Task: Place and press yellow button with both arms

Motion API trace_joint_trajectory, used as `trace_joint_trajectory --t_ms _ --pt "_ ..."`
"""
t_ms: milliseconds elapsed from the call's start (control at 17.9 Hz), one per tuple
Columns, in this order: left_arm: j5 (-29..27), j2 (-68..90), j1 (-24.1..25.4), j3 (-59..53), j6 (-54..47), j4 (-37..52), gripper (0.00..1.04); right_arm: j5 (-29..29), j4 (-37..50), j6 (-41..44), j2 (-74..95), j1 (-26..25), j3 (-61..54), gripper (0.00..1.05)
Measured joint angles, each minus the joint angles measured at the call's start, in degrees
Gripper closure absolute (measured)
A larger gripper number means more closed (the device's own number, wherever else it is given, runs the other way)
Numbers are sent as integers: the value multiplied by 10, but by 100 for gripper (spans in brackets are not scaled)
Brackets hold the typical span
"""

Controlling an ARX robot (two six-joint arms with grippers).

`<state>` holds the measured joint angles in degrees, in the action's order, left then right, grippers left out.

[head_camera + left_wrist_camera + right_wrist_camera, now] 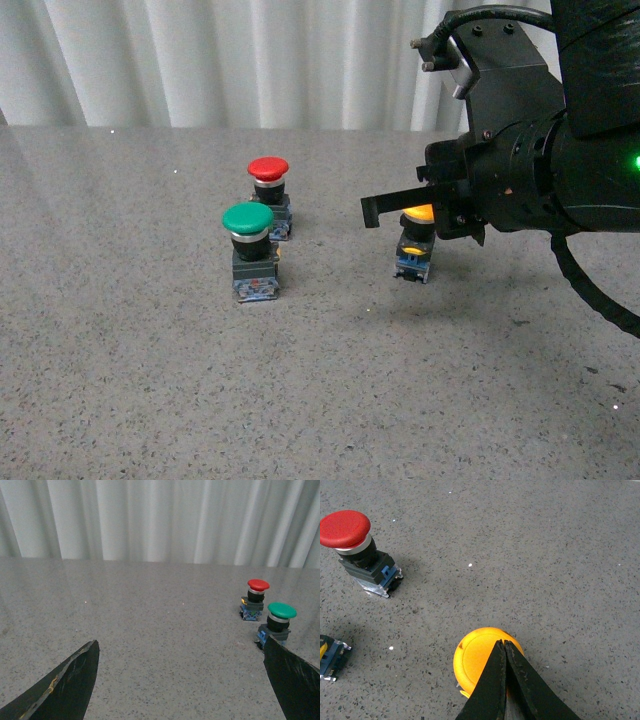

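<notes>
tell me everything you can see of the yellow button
The yellow button has a glossy round yellow cap, a black neck and a blue-black switch base. It stands upright on the speckled grey table, right of the green and red buttons. The right tool, fingers closed together, sits over the cap, apparently pressing it.

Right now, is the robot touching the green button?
No. The green button stands alone beside the red button, while the right end effector is over the yellow button.
</notes>
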<state>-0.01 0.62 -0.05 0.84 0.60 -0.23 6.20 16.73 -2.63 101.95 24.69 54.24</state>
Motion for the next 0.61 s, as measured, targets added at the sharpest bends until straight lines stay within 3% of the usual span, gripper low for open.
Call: trace_joint_trajectory --t_ms 223,502,613 --pt "0 0 0 0 0 0 7 -2 12 8 0 0 1 103" --pt "0 0 0 0 0 0 7 -11 156 -24 -69 0 -22 103" --pt "0 0 0 0 0 0 7 -20 167 -47 -143 5 -30 103"
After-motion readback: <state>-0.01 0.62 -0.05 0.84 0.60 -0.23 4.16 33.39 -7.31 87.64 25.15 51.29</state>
